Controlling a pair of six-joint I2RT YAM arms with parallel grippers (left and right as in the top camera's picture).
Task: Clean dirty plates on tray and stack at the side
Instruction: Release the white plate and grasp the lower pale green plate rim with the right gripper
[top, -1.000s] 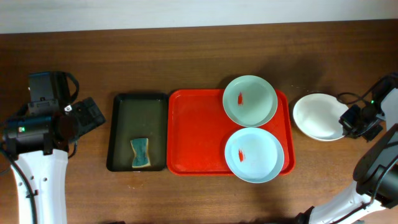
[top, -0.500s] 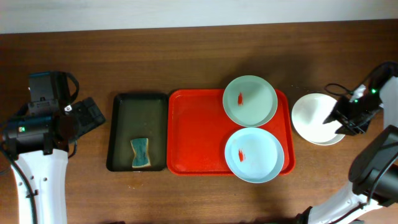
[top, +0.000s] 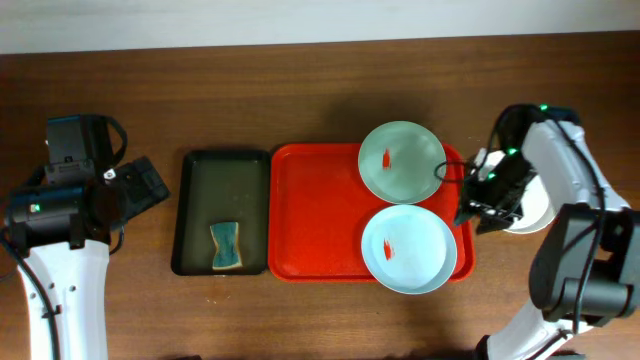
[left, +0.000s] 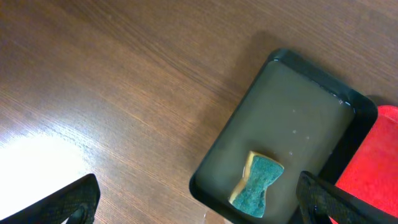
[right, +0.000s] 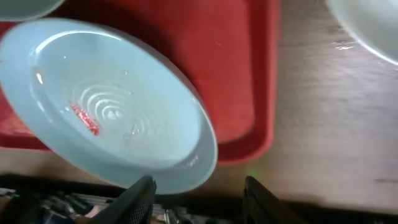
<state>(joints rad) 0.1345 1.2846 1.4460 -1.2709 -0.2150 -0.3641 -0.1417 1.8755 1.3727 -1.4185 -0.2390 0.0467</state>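
Two smeared plates on tray | right tool jaws apart

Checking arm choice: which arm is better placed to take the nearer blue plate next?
Right. Its open claw hovers at the rim of the blue plate; the left claw hangs far off, beside the dark tray.

I had open room over the tray's bare left half. Two plates filled its right half; my right gripper hung at the rim between them and the white plate.
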